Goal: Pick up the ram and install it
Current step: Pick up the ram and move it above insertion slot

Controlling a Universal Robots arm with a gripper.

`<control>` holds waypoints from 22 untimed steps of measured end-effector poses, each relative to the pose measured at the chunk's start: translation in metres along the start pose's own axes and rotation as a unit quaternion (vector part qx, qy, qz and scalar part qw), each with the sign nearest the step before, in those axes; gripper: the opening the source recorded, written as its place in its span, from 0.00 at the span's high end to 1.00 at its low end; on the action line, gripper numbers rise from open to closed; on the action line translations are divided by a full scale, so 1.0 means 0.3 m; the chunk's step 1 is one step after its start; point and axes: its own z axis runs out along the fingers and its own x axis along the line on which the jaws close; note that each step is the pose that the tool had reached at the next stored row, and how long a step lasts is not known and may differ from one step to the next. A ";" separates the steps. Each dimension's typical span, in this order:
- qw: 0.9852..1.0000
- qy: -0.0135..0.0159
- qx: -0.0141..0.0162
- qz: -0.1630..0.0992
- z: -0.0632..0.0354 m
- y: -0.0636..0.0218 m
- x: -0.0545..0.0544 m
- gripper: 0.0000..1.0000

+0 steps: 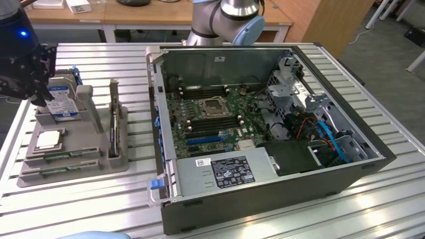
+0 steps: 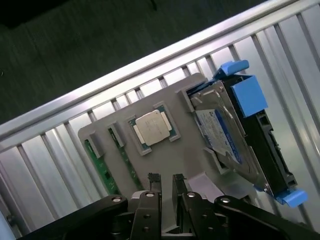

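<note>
End effector [image 2: 166,182] hovering at the exterior view's left over the grey holder [image 1: 79,172], fingers [image 2: 154,180] standing narrowly apart, gripping nothing. Ram [image 1: 63,155] sitting on edge in the holder's slots beside the processor [image 1: 50,139], untouched. Open PC case [image 1: 265,134] sitting rightward on the worktop [image 1: 371,209].

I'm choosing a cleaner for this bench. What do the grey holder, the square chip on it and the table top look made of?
Grey holder: probably plastic, matt; its surface is dull and even, with moulded slots.
Square chip: silvery metal cap, satin sheen, on a green board.
Table top: bare metal slats, likely aluminium, pale and reflective.
</note>
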 end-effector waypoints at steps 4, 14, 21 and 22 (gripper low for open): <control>0.999 0.002 -0.001 -0.037 0.003 0.000 0.000 0.76; 0.992 0.006 -0.003 -0.127 0.009 0.000 0.000 0.76; 0.991 0.006 -0.003 -0.136 0.010 -0.001 0.001 0.76; 0.991 0.006 -0.003 -0.136 0.010 -0.002 0.005 0.76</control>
